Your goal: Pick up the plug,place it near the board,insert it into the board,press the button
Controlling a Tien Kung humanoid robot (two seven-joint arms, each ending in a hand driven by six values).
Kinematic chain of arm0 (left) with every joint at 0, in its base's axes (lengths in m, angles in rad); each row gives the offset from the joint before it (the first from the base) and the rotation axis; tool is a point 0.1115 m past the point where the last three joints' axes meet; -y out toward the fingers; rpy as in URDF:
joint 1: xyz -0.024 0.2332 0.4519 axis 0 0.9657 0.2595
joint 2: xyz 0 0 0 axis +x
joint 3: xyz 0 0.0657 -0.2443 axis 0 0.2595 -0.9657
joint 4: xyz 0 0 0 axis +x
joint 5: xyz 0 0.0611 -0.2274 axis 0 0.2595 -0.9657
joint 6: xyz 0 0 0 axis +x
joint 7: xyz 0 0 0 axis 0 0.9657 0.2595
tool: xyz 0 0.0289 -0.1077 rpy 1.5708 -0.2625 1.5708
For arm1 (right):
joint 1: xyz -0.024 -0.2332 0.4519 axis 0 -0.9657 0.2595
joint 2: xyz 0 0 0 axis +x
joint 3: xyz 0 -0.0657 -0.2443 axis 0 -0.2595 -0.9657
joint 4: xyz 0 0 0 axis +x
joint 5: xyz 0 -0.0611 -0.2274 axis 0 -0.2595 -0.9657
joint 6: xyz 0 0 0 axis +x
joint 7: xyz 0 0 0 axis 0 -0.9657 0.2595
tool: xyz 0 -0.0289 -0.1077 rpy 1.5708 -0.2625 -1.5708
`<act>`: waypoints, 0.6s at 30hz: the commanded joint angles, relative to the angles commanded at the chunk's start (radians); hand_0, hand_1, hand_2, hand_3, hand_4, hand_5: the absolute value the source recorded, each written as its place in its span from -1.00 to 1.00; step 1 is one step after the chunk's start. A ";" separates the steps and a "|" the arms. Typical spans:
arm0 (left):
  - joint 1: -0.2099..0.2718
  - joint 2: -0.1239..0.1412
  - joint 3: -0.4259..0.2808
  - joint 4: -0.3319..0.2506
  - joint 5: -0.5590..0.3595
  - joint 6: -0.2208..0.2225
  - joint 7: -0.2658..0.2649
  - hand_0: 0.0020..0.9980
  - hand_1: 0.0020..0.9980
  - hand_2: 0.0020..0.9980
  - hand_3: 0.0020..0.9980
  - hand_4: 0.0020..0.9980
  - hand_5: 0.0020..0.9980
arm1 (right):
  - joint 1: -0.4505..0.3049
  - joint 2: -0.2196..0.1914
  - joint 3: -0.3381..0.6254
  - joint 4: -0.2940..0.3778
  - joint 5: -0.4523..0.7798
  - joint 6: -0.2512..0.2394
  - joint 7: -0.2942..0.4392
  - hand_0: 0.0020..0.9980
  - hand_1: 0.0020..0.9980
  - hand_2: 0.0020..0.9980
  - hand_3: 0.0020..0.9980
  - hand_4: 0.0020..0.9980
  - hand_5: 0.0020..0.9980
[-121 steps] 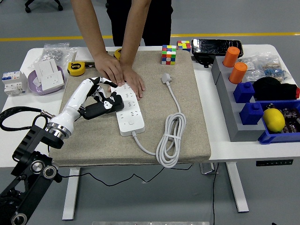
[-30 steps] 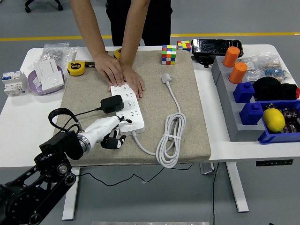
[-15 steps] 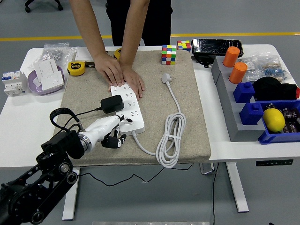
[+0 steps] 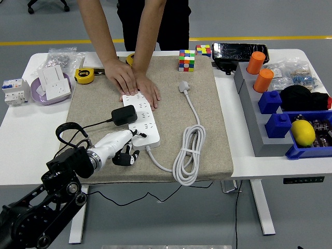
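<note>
The white power board (image 4: 143, 123) lies on the beige mat (image 4: 207, 129). The black plug (image 4: 124, 115) sits in its left side, its black cord looping back to my left arm. My left hand (image 4: 127, 147) is at the board's near end. Its white index finger (image 4: 136, 134) is stretched out onto the board's near left corner, where the button lies, and the other fingers are curled under, holding nothing. A person's two hands (image 4: 136, 85) press flat on the board's far end.
The board's white cable lies coiled (image 4: 189, 150) on the mat's right half, ending in a white plug (image 4: 183, 86). A Rubik's cube (image 4: 187, 60) and a yellow tape measure (image 4: 84, 75) are at the back. Blue bins (image 4: 290, 124) and orange cups (image 4: 259, 72) fill the right side.
Four seconds ago my left hand held the black plug over the board; now the plug sits in the board and the hand is at the near end. It has barely moved over the last second.
</note>
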 joint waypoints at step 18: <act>0.004 0.000 -0.006 -0.002 0.017 0.006 -0.004 -0.65 -0.96 -0.69 0.61 -0.05 -1.00 | 0.001 -0.002 -0.003 0.000 0.003 0.000 0.000 0.70 0.52 0.50 0.56 1.00 0.76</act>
